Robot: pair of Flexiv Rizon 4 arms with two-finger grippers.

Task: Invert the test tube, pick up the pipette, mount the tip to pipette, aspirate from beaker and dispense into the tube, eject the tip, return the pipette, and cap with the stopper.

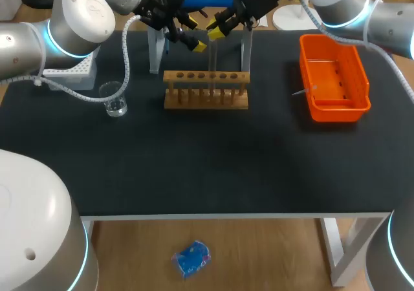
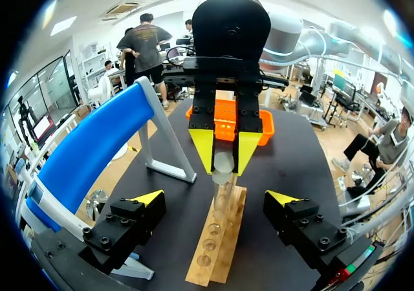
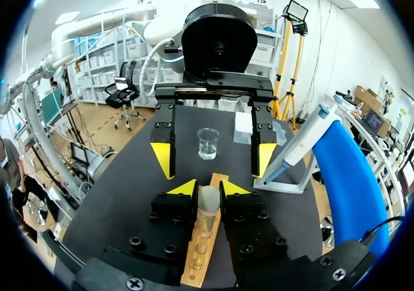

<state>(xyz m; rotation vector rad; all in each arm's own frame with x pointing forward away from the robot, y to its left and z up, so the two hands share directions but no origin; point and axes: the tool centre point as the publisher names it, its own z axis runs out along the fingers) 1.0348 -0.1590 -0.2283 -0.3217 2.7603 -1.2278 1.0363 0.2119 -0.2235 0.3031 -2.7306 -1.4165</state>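
Here the test tube [image 3: 207, 208] stands gripped upright in the right hand [image 3: 208, 189].

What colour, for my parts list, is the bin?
The bin is orange, clearest in head view.

Wooden rack [image 1: 206, 79], clear glass beaker [image 1: 116, 101]

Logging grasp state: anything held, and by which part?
Right gripper holds the tube by its upper end, over the rack. Left gripper is open, holding nothing.
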